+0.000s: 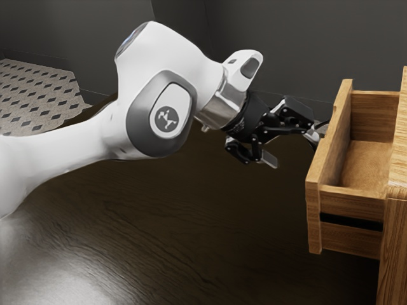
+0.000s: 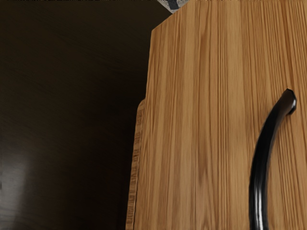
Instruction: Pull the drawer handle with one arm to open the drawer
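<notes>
The exterior camera sits at my side, close to my white jointed arm. It looks across the dark wood-grain surface toward the light wooden drawer at the exterior view's right. It looks from slightly above, so it sees down into the drawer's inside. The camera on my hand faces the drawer's front panel squarely from very near, catching the black curved handle on it. Both views share that front panel and the dark surface beside it.
</notes>
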Available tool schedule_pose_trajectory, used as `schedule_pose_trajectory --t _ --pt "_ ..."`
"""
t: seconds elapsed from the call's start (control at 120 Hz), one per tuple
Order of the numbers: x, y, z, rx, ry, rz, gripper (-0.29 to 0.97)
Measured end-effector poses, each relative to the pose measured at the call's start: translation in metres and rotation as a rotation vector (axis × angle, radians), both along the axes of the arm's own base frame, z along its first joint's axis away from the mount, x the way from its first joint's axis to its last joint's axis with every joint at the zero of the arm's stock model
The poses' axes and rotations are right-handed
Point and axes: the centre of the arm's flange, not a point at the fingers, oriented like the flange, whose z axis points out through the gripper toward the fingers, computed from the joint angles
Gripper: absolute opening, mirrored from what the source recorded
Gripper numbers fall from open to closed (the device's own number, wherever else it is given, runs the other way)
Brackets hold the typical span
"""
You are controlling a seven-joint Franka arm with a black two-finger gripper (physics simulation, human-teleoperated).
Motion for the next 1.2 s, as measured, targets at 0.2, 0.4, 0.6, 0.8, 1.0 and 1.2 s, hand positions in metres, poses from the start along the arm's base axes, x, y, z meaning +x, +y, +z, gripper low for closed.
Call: schedule_pose_trajectory --t 0.2,0.4,0.6,0.8,1.0,1.2 --pt "-0.010 0.021 -0.002 -0.007 0.001 0.029 0.68" --pt "-0.017 0.039 -0.003 -0.017 0.001 0.057 0.68" --pt "-0.029 0.064 -0.003 -0.038 -0.001 0.092 0.68" --pt "-0.042 0.088 -0.004 -0.059 -0.003 0.122 0.68" --pt "-0.053 0.100 -0.004 -0.074 -0.007 0.135 0.68" --pt "-0.066 0.108 -0.006 -0.088 -0.010 0.140 0.68"
